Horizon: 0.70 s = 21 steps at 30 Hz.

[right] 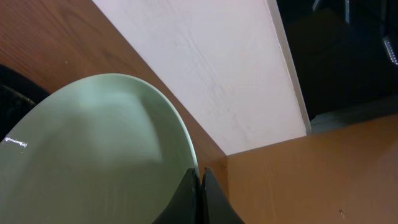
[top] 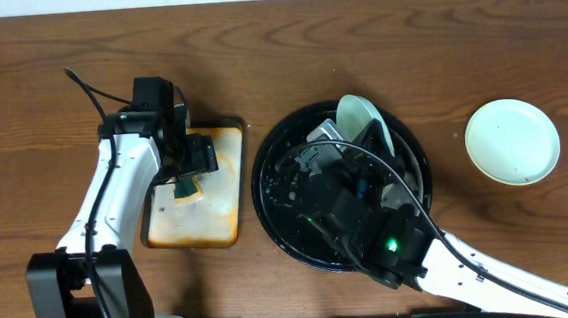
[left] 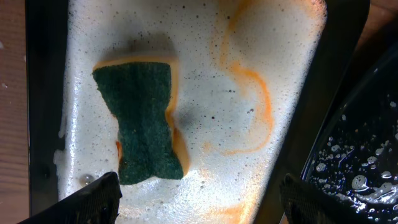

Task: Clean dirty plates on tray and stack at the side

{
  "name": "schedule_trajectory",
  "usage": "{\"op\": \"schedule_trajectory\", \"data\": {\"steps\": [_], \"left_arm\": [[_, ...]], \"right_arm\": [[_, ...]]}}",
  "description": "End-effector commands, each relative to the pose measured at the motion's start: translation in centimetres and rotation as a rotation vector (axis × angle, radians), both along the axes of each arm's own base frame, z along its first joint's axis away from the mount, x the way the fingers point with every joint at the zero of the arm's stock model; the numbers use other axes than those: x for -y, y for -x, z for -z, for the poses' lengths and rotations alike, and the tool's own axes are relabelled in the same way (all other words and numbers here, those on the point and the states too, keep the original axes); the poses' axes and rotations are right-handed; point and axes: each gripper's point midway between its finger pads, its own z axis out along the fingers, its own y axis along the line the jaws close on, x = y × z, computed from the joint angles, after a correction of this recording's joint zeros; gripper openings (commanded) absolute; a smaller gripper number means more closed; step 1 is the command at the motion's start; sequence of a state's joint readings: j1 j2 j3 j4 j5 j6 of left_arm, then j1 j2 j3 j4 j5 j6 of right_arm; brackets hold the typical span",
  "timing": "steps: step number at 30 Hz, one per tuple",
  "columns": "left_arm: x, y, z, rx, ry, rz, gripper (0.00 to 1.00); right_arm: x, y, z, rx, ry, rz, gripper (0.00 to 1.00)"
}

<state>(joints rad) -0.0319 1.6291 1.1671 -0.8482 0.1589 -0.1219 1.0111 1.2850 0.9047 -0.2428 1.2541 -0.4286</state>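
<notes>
We saw the right tool (right: 200, 177) pinched together on the rim of a pale mint plate (right: 93, 155), its two dark fingers (right: 214, 202) meeting over the edge with hardly a gap. In the overhead view that plate stood tilted up on its edge at the far side of the black tray (top: 267, 195). The right arm (top: 493, 275) reached in to it from the near right corner. The tray's glossy floor carried soap bubbles. A second plate (top: 511, 141), also pale mint, lay flat on the wooden surface (top: 456, 37) to the right of the black tray, well apart from it. We could not tell whether another lay under the arm, which covered much of the tray.

The left tool (left: 200, 186) hung with its fingers apart over the cream tray (top: 218, 214), holding nothing. Beneath it lay a sponge (left: 146, 118), green side up with a yellow layer showing along one edge. It rested in white foam (left: 249, 37) streaked with orange. In the wrist view the sponge sat toward the left of that tray, and neither finger touched it. The cream tray lay just beside the black tray, on its left.
</notes>
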Motion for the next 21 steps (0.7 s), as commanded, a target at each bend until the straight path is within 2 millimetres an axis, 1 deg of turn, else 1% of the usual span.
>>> {"op": "schedule_trajectory", "data": {"steps": [1, 21], "left_arm": [[0.09, 0.32, 0.55, -0.019, 0.002, 0.021, 0.83], [0.09, 0.32, 0.55, -0.018, 0.002, 0.021, 0.83]], "right_arm": [[0.74, -0.05, -1.43, 0.033, -0.015, 0.034, 0.01], [0.74, -0.05, -1.42, 0.033, -0.015, 0.034, 0.01]]}}
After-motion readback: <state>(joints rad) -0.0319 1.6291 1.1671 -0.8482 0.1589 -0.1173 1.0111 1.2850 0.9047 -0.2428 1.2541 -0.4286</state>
